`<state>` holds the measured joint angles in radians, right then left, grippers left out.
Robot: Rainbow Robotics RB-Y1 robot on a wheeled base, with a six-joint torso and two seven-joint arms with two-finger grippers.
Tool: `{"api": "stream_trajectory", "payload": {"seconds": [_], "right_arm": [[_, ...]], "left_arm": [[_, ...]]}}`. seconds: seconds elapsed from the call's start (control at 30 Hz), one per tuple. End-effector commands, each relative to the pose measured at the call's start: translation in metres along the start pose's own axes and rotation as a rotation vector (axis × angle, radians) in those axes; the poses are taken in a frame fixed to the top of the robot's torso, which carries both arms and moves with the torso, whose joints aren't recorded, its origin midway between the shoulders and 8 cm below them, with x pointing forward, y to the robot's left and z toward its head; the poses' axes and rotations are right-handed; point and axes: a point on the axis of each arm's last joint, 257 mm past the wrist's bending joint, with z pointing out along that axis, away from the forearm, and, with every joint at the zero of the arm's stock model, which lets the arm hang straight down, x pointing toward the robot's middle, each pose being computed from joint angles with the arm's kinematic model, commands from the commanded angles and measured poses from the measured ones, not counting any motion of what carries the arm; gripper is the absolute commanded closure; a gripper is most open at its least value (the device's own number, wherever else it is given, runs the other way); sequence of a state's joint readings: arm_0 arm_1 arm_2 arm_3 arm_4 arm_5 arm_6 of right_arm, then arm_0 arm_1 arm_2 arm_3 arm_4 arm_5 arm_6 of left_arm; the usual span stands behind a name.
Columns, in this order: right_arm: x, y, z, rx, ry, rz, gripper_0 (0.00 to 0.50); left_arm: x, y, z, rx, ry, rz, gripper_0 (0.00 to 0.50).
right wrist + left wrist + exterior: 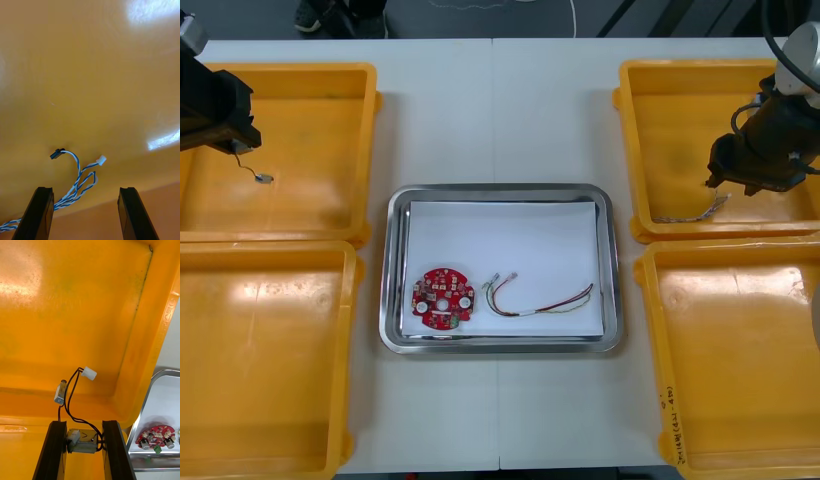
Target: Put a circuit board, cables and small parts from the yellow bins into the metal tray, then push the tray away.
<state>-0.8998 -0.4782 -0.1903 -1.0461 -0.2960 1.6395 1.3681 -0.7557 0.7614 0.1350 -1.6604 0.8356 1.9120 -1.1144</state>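
Left hand (83, 426) releases a small metal part (86, 440) over a left yellow bin (310, 120); right hand (85, 191) hangs wide above the twisted blue and white cable (77, 179).

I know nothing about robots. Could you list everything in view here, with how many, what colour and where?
Yellow plastic bins: four, yellow, two at each side of the table.
Light table: one, pale, under everything.
Shiny metal tray: one, silver with a white inside, between the bins.
Round red circuit board: one, red, in the tray toward its left side.
Red and yellow cable: one, in the tray to the right of the board.
Twisted blue and white cable: one, on the far right bin's floor.
Small metal parts: two, silvery, joined by a black cable, one between the left fingers and one dangling over the far left bin.
Left gripper: black fingers, half open, releasing one part.
Right gripper: black fingers, open over the twisted cable.
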Motion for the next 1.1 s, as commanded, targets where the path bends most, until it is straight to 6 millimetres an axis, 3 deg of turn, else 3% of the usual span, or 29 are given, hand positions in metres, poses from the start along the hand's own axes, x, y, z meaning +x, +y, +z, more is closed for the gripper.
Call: {"api": "stream_trajectory", "payload": {"seconds": [0.03,0.1,0.13,0.67,1.1], "right_arm": [[-0.019,0.015,-0.009,-0.042,-0.041,0.073,0.0],[-0.019,0.016,-0.007,-0.045,-0.043,0.077,0.0],[-0.019,0.017,-0.007,-0.046,-0.041,0.077,0.0],[-0.015,0.027,0.004,-0.065,-0.035,0.11,0.0],[-0.01,0.026,0.014,-0.07,-0.016,0.123,0.0]], "left_arm": [[-0.019,0.004,-0.024,-0.041,-0.054,0.001,0.156],[-0.018,0.006,-0.022,-0.042,-0.049,-0.001,0.014],[-0.018,0.005,-0.023,-0.042,-0.051,-0.002,0.0],[-0.017,0.008,-0.021,-0.052,-0.049,-0.003,0.0],[-0.007,0.016,0.011,-0.098,0.01,-0.029,0.0]]}}
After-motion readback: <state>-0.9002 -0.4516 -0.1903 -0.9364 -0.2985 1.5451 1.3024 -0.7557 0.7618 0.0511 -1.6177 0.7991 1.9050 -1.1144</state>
